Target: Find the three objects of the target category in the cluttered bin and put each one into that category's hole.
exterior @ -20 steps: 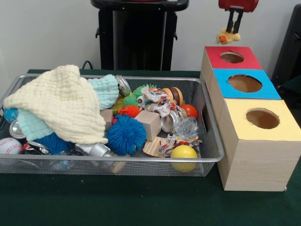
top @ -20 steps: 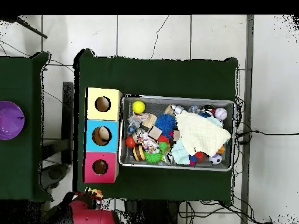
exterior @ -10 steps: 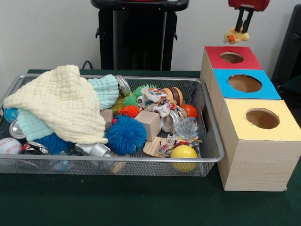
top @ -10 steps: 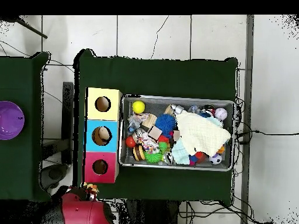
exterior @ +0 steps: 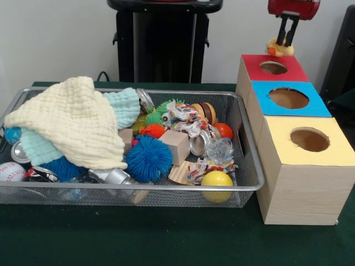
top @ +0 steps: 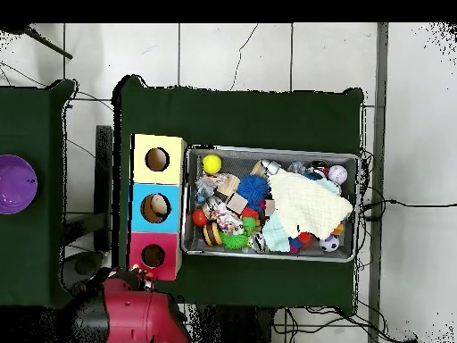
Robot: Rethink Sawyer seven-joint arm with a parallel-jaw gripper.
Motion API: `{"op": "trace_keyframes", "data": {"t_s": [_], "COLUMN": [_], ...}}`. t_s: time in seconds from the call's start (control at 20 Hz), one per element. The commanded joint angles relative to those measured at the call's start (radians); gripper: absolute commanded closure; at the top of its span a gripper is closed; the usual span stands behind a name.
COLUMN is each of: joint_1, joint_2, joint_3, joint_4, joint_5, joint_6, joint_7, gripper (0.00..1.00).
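My gripper (exterior: 284,43) hangs at the top right of the front view, shut on the yellow duck (exterior: 275,50). The duck is just above the far edge of the red-topped box (exterior: 252,65), behind its round hole (exterior: 273,67). From overhead the red arm (top: 134,313) reaches up to the red box (top: 136,246) and hides the duck. The wire mesh bin (exterior: 138,188) lies left of the boxes, full of clutter; it also shows overhead (top: 272,150). The teddy bear and the tiger are hidden.
A cream cloth (exterior: 72,122) covers the bin's left half. Beside it lie a blue spiky ball (exterior: 148,159), a yellow ball (exterior: 216,184), rope toys (exterior: 186,117) and wooden blocks (exterior: 176,145). The blue-topped box (exterior: 288,98) and yellow-topped box (exterior: 308,139) stand nearer.
The gripper with the duck has moved right and then towards the red box's far edge. From overhead the arm has come closer to the red box.
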Motion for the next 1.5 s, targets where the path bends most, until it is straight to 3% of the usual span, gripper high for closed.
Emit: {"op": "trace_keyframes", "data": {"t_s": [0.05, 0.4, 0.8, 1.5], "joint_1": [-0.075, -0.125, -0.067, -0.097], "joint_2": [0.033, 0.050, 0.064, 0.087], "joint_3": [0.068, 0.114, 0.071, 0.151], "joint_4": [-0.055, 0.010, -0.043, 0.033], "joint_5": [0.004, -0.036, 0.007, 0.067], "joint_6": [-0.086, -0.210, -0.139, -0.240], "joint_7": [0.138, 0.126, 0.167, 0.224], "gripper": [1.00, 1.00, 1.00, 1.00]}}
